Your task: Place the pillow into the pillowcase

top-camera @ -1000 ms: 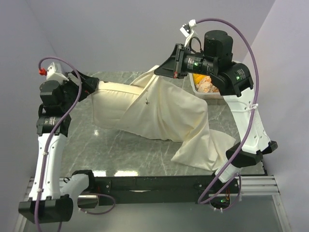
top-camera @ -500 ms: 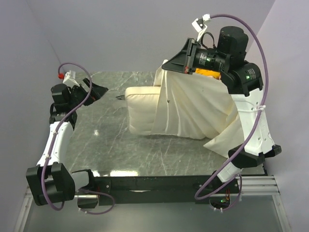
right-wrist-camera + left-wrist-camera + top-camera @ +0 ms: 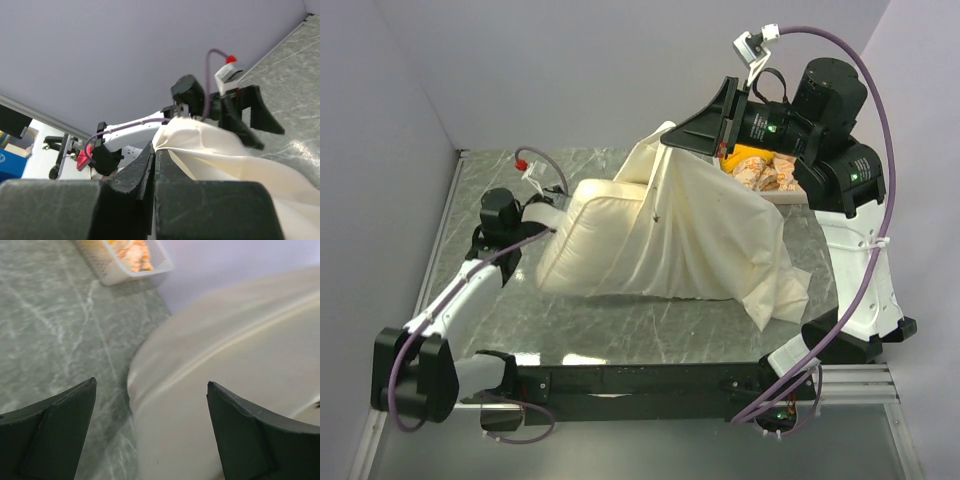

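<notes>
Now the pillow (image 3: 582,235) hangs in the air over the middle of the table (image 3: 650,320). Its right part is tucked inside the pillowcase (image 3: 710,240) and its plump left end sticks out bare. The pillowcase hangs over it like a tent, and its loose far end trails down to the table on the right. The right gripper (image 3: 670,140) is pinched tight on the top edge of the cloth and holds it up high at the back, near the basket (image 3: 775,193) of orange things. A moment ago this gripper was lower and more to the left; it has gone up and to the right, and the pillow has swung along with the cloth. The left gripper (image 3: 548,212) has changed most. It had backed away to the left edge, well apart from the pillow, and now it has come in low, right at the bare end. Its jaws stand wide open with nothing in them, and the pillow's end sits between them; I cannot tell if they touch it. I think this means the pushing can start again: the pillow is only partly in, and the left side looks set to grab or shove the bare end deeper while the right one keeps the mouth up.
</notes>
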Controlling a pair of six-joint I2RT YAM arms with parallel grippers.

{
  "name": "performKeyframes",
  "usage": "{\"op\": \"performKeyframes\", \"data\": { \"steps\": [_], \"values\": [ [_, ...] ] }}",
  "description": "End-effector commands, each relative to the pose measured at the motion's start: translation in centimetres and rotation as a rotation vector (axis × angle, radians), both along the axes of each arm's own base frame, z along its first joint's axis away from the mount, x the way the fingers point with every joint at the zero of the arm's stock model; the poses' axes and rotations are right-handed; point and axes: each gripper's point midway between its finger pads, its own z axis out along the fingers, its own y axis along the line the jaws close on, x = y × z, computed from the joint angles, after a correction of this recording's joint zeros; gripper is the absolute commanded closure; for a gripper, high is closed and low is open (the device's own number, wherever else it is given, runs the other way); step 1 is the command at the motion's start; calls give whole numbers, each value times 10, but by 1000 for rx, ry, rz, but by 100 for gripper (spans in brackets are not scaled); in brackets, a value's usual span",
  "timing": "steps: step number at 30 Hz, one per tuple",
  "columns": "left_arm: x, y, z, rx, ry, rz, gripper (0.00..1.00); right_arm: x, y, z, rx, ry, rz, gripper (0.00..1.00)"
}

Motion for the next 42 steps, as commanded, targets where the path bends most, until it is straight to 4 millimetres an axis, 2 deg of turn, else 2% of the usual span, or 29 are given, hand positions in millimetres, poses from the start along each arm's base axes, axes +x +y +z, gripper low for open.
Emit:
{"op": "performKeyframes", "data": {
  "steps": [1,2,3,4,6,8,9,11,12,14,15,19,24,27,30,31,32,33,34,35,38,41,42],
  "values": [
    [-51,-16,57,-103,-211,-129,5,-11,-5,34,65,-154,-4,100],
    [-59,-21,62,-104,-225,-151,5,-2,-4,28,55,-137,-25,100],
    [-70,-31,58,-94,-191,-170,5,3,-3,24,49,-124,-35,100],
    [-80,-34,68,-85,-241,-177,5,8,-1,20,42,-117,-47,100],
    [-102,-46,74,-88,-243,-224,4,26,2,7,13,-87,-92,100],
    [-123,-52,90,-106,-298,-261,2,42,7,-9,-26,-55,-119,100],
    [-139,-63,93,-115,-309,-310,1,47,9,-14,-36,-50,-129,100],
    [-146,-72,96,-96,-315,-325,2,55,18,-28,-57,-21,-123,100],
    [-157,-81,97,-96,-315,-358,2,59,21,-32,-70,-22,-135,100],
    [-157,-91,99,-85,-317,-349,1,58,31,-40,-90,-13,-128,100],
    [-164,-99,98,-88,-313,-367,1,60,32,-43,-99,-11,-133,100],
    [-159,-120,96,-91,-294,-340,1,54,36,-42,-96,-20,-124,100],
    [-158,-136,107,-135,-292,-300,1,50,32,-40,-108,-28,-135,100],
    [-149,-139,111,-114,-267,-206,1,49,31,-42,-114,-25,-136,100],
    [-149,-143,114,-116,-237,-167,2,50,31,-43,-116,-21,-142,100],
    [-137,-141,114,-109,-206,-89,3,51,31,-44,-117,-20,-144,100],
    [-133,-141,112,-94,-190,-67,5,51,30,-44,-117,-19,-147,100],
    [-131,-143,110,-77,-178,-45,10,51,30,-44,-118,-20,-150,100],
    [-121,-142,100,-33,-133,16,12,52,29,-44,-118,-20,-156,100],
    [-120,-144,98,-21,-128,24,14,51,29,-43,-117,-22,-156,100],
    [-115,-149,86,8,-85,63,27,51,28,-42,-117,-23,-167,100],
    [-112,-152,74,51,-38,100,49,55,27,-46,-133,-23,-185,100],
    [-112,-155,78,50,-38,103,61,55,26,-47,-139,-27,-192,100]
  ]
}}
